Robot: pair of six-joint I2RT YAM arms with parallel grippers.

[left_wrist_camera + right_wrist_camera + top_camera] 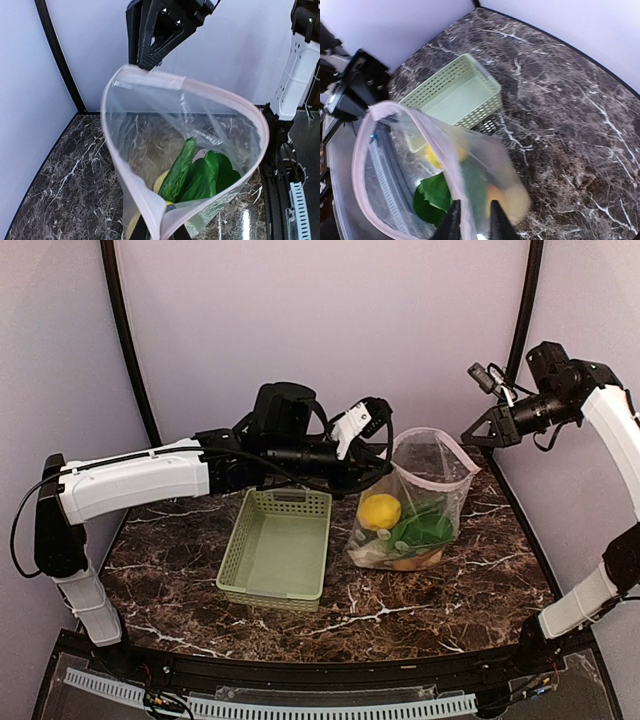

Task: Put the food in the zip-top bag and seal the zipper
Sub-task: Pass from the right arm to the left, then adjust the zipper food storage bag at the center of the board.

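Clear crinkly film: the bag [445, 465] stands upright on the dark marble table [480, 580], just right of the pale green lattice basket [275, 585]. I cannot tell whether the two touch. The bag mouth is up and gaping. The pinkish zipper [165, 77] forms a wide loop and is unsealed. I could not make out a slider tab in any view.

The food sits in the lower half of the bag:
- A yellow lemon [380, 510] lies against the left wall.
- A dark green cucumber [179, 170] leans tilted.
- A leafy green vegetable [422, 527] lies beside the cucumber.
- An orange fruit [415, 562] is at the bottom.
- Anything lower is blurred behind wrinkled film, so I did not identify it.

The left gripper [161, 231] is at the left end of the mouth. In its wrist view the zipper runs down to a point between its fingers, which are pinched on the bag's rim. The fingertips are cut off at the frame edge.

The right gripper [472, 222] is at the opposite end of the mouth. Its fingers [452, 222] stand a little apart, with nothing between them. They are not gripping the film. The view is blurred and cropped at the bottom. From above, the rim corner appears to hang just under the gripper tips.
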